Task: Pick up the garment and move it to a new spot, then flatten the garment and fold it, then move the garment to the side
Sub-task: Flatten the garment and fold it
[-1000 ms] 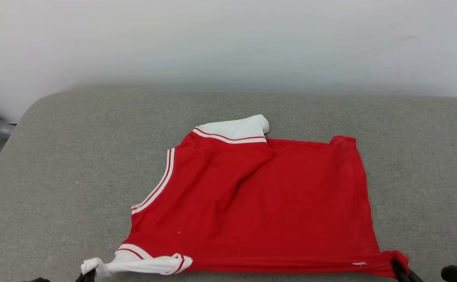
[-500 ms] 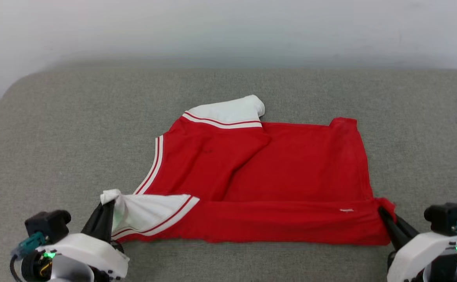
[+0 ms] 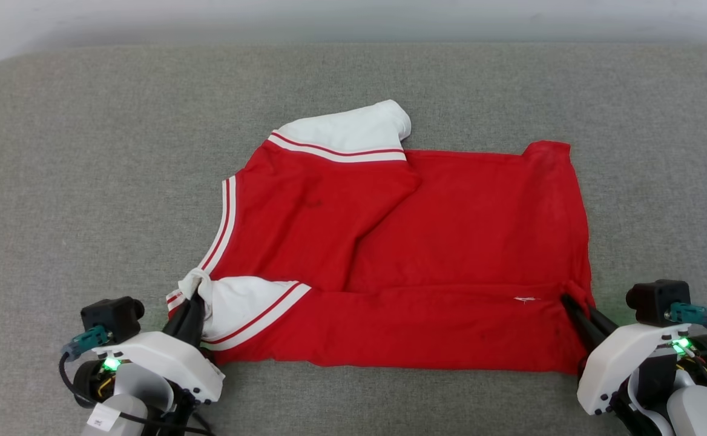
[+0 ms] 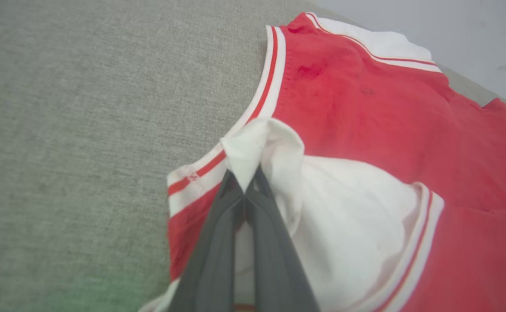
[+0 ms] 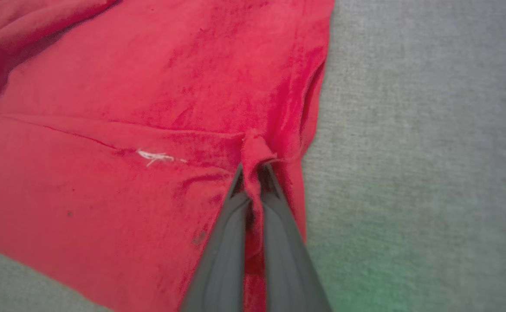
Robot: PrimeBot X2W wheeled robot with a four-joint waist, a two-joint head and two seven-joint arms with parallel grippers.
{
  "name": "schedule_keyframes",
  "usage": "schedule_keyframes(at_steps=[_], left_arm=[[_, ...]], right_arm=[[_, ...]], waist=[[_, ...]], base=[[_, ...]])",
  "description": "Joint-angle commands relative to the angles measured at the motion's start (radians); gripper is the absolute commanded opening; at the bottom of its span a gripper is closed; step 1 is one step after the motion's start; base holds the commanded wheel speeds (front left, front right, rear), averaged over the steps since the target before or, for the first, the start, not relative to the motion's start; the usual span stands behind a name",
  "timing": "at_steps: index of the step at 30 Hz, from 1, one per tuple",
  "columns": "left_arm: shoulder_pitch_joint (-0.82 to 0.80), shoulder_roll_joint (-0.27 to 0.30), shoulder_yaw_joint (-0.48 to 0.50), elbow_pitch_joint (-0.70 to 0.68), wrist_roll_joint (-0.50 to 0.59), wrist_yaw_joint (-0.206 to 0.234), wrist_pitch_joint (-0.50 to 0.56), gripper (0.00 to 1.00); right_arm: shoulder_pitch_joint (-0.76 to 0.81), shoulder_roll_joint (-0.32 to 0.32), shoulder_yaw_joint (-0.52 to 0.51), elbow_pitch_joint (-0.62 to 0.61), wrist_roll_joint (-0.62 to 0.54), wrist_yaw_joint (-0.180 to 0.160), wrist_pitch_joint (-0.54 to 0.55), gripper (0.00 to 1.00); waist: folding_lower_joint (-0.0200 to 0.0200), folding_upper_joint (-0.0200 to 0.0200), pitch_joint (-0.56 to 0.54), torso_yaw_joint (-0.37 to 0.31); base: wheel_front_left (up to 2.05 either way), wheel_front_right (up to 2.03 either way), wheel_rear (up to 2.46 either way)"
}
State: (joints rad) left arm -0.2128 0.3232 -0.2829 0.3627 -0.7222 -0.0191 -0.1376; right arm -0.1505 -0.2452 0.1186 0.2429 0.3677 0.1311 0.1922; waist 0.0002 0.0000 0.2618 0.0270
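The red garment (image 3: 450,218) lies spread on the grey surface, white sleeves at its left end, its near strip folded over onto the body. My left gripper (image 3: 193,298) is shut on the near white sleeve (image 4: 357,216), pinching a bunch of white cloth (image 4: 246,151) at the collar trim. My right gripper (image 3: 571,298) is shut on the red hem corner (image 5: 255,149) at the garment's right end. The far sleeve (image 3: 353,130) lies flat at the top. The numbers are hidden.
A grey fabric-covered surface (image 3: 87,151) stretches wide on every side of the garment. A pale wall (image 3: 353,15) runs along its far edge. A small white thread mark (image 5: 155,156) sits on the folded red strip.
Both grippers have carried the garment's near edge away from me and over the body, making a folded strip. The camera has tilted down, so the whole picture has shifted.
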Motion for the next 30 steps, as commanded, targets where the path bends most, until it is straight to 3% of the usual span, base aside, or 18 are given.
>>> schedule_keyframes(at_steps=[1, 3, 4, 5, 6, 7, 14, 23, 30], left_arm=[[-0.02, -0.006, -0.007, 0.02, -0.004, -0.012, 0.005, 0.0], [-0.034, -0.012, -0.015, 0.051, -0.009, -0.026, 0.004, 0.0], [-0.039, -0.016, -0.018, 0.062, -0.009, -0.03, 0.002, 0.08], [-0.045, -0.02, -0.019, 0.073, -0.011, -0.033, -0.003, 0.49], [-0.052, -0.022, -0.019, 0.08, -0.012, -0.036, -0.007, 0.91], [-0.057, -0.023, -0.019, 0.087, -0.012, -0.038, -0.01, 1.0], [-0.051, -0.006, 0.004, 0.097, -0.008, -0.014, -0.043, 1.0], [-0.047, 0.077, 0.033, 0.016, -0.013, 0.023, 0.027, 1.0], [-0.032, 0.212, 0.044, -0.126, -0.081, 0.029, 0.292, 1.0]], right_arm=[[-0.019, -0.005, 0.008, 0.027, 0.002, -0.001, -0.01, 0.02], [-0.027, -0.002, 0.018, 0.064, 0.011, -0.001, -0.031, 0.42], [-0.031, -0.001, 0.021, 0.076, 0.019, -0.001, -0.046, 0.66], [-0.034, -0.003, 0.023, 0.085, 0.018, -0.001, -0.066, 1.0], [-0.036, -0.004, 0.024, 0.09, 0.023, -0.001, -0.09, 1.0], [-0.039, -0.004, 0.021, 0.089, 0.025, -0.001, -0.121, 1.0], [-0.001, 0.008, -0.027, 0.041, -0.023, -0.001, -0.32, 1.0], [0.083, 0.063, -0.128, -0.092, -0.088, -0.001, -0.326, 1.0], [0.149, 0.112, -0.169, -0.198, -0.117, -0.001, -0.273, 1.0]], waist=[[-0.0002, 0.0, 0.008, 0.003], [-0.0002, 0.0, 0.011, 0.004], [-0.0002, 0.0, 0.011, 0.006], [-0.0002, 0.0, 0.009, 0.007], [-0.0002, 0.0, 0.005, 0.009], [-0.0002, 0.0, 0.0, 0.011], [-0.0002, 0.0, -0.059, 0.011], [-0.0002, 0.0, -0.123, -0.01], [-0.0002, 0.0, -0.147, -0.037]], base=[[0.0, 0.0, 0.0], [0.0, 0.0, 0.0], [0.0, 0.0, 0.0], [0.0, 0.0, 0.0], [0.0, 0.0, 0.0], [0.0, 0.0, 0.0], [0.0, 0.0, 0.0], [0.0, 0.0, 0.0], [0.0, 0.0, 0.0]])
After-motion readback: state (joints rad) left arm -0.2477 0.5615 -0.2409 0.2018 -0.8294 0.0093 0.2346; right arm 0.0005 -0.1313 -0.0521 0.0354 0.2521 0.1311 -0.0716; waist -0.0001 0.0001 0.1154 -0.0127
